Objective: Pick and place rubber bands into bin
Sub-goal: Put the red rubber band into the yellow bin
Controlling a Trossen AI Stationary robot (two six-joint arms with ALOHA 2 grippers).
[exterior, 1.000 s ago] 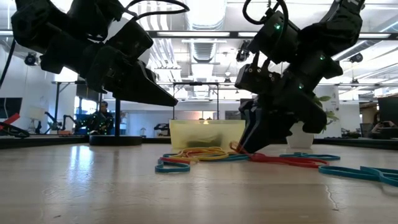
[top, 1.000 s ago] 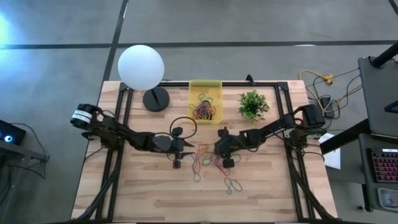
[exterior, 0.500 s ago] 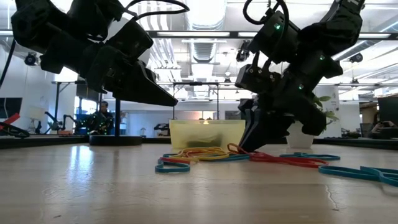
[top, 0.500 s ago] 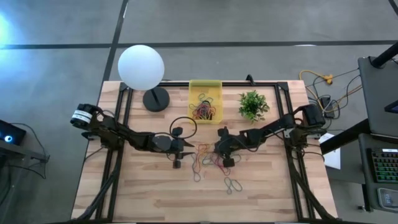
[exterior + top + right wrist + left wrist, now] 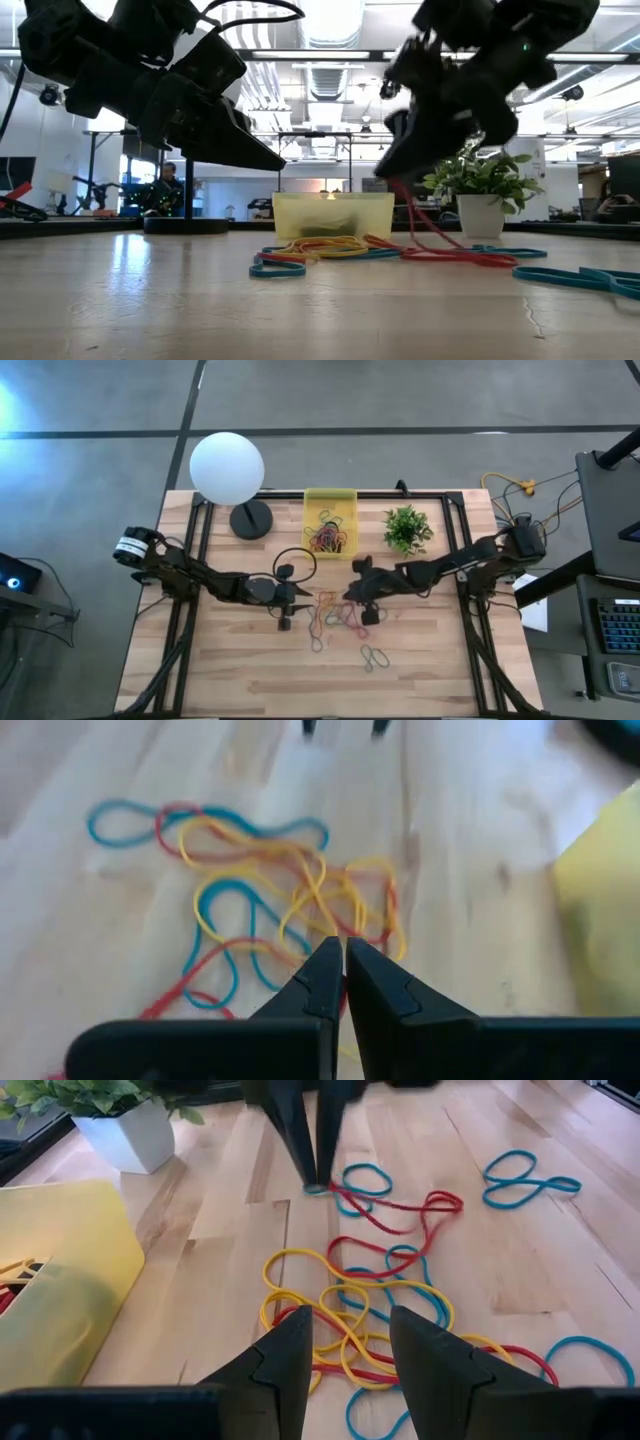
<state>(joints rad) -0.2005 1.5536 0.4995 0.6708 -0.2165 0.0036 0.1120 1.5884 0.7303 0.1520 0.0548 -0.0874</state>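
Right gripper (image 5: 392, 178) pinched fully shut on a red band (image 5: 420, 232), lifted clear of the bench (image 5: 220, 670) near its middle. Band strung taut from the closed tips down to the bench, far end trailing in the pile (image 5: 335, 618) — so not yet free. Left gripper (image 5: 345, 1342) parked just beside the pile on its other side, fingers part open, nothing held, tips aimed at the tangle of yellow, red and blue loops.

Bin (image 5: 331, 523) at the bench's far edge, between lamp (image 5: 227, 468) and plant (image 5: 407, 528), already carrying several bands.

For the step in hand — likely best raised slowly and straight up until the trailing end slips out of the tangle, not swung sideways early. Otherwise neighbouring loops may be dragged across the bench or snapped loose. Worth carrying high enough to clear the bin's near wall, then opening only once the tips sit over the bin's middle. Grip looks thin — a stretched band could slide out of the tips.
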